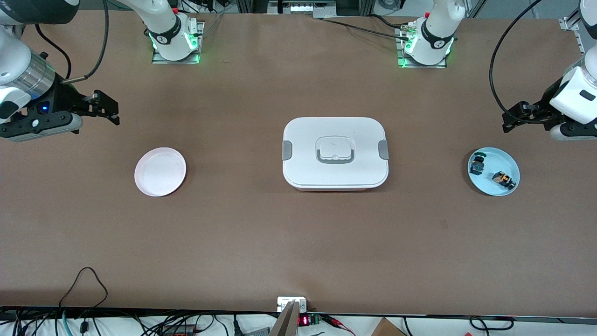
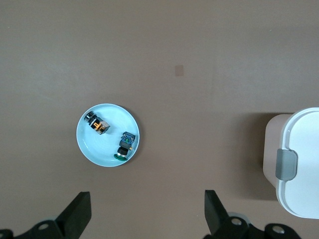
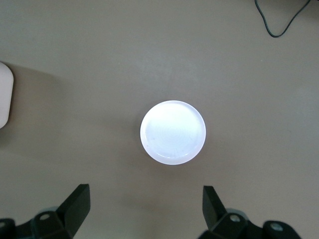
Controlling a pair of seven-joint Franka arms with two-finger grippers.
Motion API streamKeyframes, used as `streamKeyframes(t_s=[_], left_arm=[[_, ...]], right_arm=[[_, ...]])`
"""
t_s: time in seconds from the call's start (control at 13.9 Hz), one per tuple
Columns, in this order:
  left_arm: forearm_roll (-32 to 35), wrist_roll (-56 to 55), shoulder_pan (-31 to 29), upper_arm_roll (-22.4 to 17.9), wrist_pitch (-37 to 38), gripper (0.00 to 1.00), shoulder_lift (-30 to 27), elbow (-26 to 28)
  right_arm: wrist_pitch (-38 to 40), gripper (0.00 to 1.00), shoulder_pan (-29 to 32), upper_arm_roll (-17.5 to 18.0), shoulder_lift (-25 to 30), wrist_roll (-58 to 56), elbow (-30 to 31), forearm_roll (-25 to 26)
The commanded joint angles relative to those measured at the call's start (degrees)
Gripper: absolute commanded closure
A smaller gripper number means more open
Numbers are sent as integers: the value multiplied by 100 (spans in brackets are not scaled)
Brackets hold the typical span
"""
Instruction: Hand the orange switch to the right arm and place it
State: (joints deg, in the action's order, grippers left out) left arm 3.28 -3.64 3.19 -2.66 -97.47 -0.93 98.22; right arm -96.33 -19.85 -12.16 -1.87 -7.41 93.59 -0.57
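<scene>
Orange switch [image 1: 503,178] on its side on blue plate [image 1: 508,161], slantwise, more left-right than toward the front camera.

A brown table [image 1: 298,242] is carrying a white box [image 1: 335,152] with grey clips, a pale pink plate [image 1: 160,171] and a light blue plate [image 1: 493,171] holding the black, orange-capped switch [image 1: 503,178] and a black, green-blue switch [image 1: 477,164].

1. I work in a robotics lab: my two arm bases [image 1: 176,39] are bolted to a brown-covered table [image 1: 298,242].
2. Loose cables [image 1: 84,284] and electronics [image 1: 303,320] line its nearer edge.
</scene>
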Motion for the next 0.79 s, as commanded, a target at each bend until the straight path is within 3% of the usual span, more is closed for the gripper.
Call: streamKeyframes(t_s=[0.0, 0.72], left_arm=[[-82, 117, 24, -33, 166, 0, 111, -233], [-99, 91, 15, -33, 281, 0, 111, -233]], right_arm=[[88, 0, -72, 55, 3, 38, -121, 4], [97, 0, -63, 82, 12, 38, -121, -5]])
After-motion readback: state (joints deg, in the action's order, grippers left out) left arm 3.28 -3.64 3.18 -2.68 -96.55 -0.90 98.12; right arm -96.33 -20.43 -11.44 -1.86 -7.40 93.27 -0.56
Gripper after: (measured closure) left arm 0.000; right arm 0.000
